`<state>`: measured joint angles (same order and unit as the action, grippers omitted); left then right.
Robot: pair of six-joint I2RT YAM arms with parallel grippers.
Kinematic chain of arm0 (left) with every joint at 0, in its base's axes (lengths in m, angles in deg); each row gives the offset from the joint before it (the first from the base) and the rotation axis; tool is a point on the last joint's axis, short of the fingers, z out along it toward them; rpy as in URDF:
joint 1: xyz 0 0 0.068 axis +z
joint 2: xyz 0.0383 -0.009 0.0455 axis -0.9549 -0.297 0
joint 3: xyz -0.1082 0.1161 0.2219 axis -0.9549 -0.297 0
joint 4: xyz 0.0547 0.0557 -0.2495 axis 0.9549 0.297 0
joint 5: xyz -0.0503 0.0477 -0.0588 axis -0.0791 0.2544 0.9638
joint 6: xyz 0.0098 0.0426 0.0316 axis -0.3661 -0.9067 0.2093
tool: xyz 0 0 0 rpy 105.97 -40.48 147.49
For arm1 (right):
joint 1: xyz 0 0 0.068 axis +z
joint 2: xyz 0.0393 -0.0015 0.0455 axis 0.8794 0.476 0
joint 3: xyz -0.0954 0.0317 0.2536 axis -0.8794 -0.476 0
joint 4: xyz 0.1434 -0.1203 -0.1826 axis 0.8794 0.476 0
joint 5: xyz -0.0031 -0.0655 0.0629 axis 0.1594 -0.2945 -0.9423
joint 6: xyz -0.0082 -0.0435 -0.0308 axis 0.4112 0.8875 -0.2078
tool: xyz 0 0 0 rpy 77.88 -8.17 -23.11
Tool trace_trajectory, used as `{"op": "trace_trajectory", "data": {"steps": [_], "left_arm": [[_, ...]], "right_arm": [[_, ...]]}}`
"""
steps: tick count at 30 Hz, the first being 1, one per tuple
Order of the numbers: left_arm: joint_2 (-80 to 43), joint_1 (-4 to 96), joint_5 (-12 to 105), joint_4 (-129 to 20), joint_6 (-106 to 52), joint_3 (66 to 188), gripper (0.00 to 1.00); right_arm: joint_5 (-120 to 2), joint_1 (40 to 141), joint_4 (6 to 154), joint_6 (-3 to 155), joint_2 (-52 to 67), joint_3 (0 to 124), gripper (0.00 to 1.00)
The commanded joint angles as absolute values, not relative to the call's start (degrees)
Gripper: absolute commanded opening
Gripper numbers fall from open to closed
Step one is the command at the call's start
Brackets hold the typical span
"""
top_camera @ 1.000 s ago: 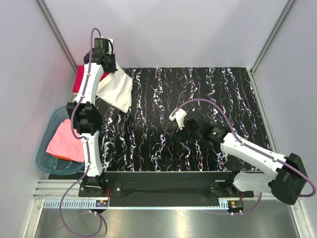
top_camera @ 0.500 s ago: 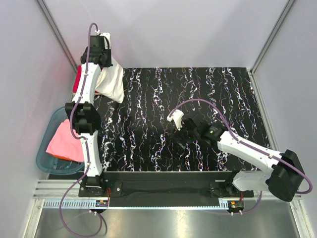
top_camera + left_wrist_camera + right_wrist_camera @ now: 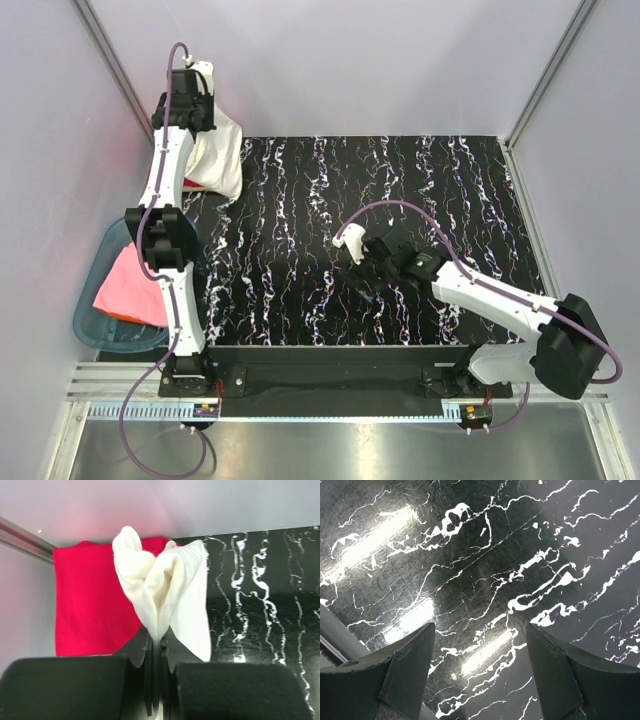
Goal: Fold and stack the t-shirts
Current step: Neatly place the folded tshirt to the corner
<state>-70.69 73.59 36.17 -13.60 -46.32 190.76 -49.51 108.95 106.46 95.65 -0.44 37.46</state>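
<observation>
Pink t-shirt [image 3: 130,285] in teal tub [image 3: 98,340]

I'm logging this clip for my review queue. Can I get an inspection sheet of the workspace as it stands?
Surface: black white-streaked mat, lying flat.
Job's things: white t-shirt bunched in the left gripper at the far left corner; red t-shirt lying beneath it; pink t-shirt inside the teal tub.
Clutter: teal tub, translucent, off the mat's left edge.
Grippers: left gripper shut on the white t-shirt; right gripper open, holding nothing, above the mat.
Cables: a purple cable loops along each arm.
Surroundings: pale walls, metal frame posts.
</observation>
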Motion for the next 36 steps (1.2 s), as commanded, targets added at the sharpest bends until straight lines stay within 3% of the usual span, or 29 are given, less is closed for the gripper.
{"op": "trace_trajectory", "data": {"steps": [1,15,36], "left_arm": [[-68.3,75.5,38.0,-19.8,-48.0,193.8,0.00],[-73.0,77.8,43.4,-25.5,-45.6,196.3,0.00],[-76.7,81.2,42.0,-32.8,-44.4,193.5,0.00]], "right_arm": [[-50.8,108.5,104.0,97.2,0.8,40.7,0.80],[-51.5,108.0,103.7,96.5,2.5,41.0,0.80],[-53.0,107.4,103.9,96.7,7.1,43.7,0.80]]}}
